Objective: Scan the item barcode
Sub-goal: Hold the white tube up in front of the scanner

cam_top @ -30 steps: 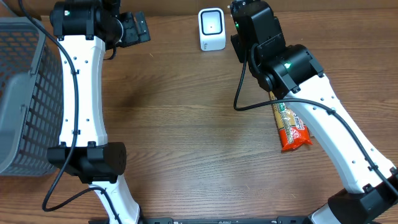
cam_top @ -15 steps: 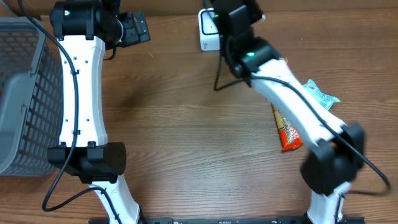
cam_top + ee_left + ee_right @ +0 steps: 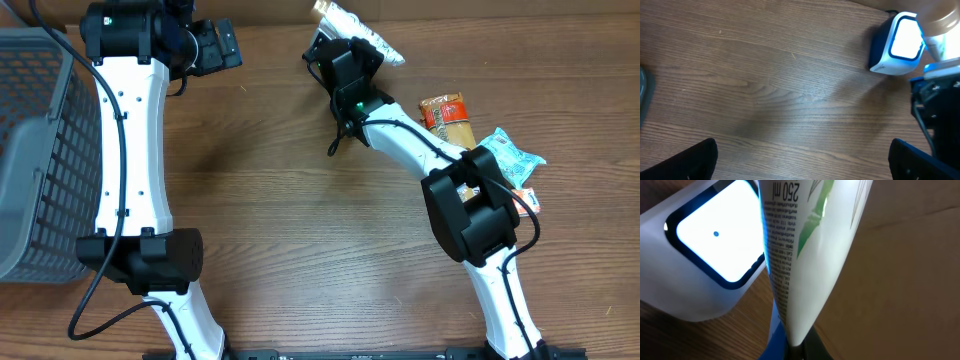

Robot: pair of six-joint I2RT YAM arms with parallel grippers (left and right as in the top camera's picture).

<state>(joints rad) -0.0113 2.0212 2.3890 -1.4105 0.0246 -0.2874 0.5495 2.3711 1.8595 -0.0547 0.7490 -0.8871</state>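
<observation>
The right gripper (image 3: 790, 349) was clamped on the narrow end of a white 250 ml tube (image 3: 805, 245), holding it just in front of the lit barcode scanner (image 3: 715, 245) at the wooden table's (image 3: 765, 90) far edge, while the left gripper (image 3: 215, 45) stood wide open.

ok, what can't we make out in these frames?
All views: barcode on the white-and-green plastic tube not shown; right wrist gives only small print, too fine to read.
Overhead: white box-shaped barcode scanner covered by the right arm.
Overhead: orange snack packet partly under the right arm.
</observation>
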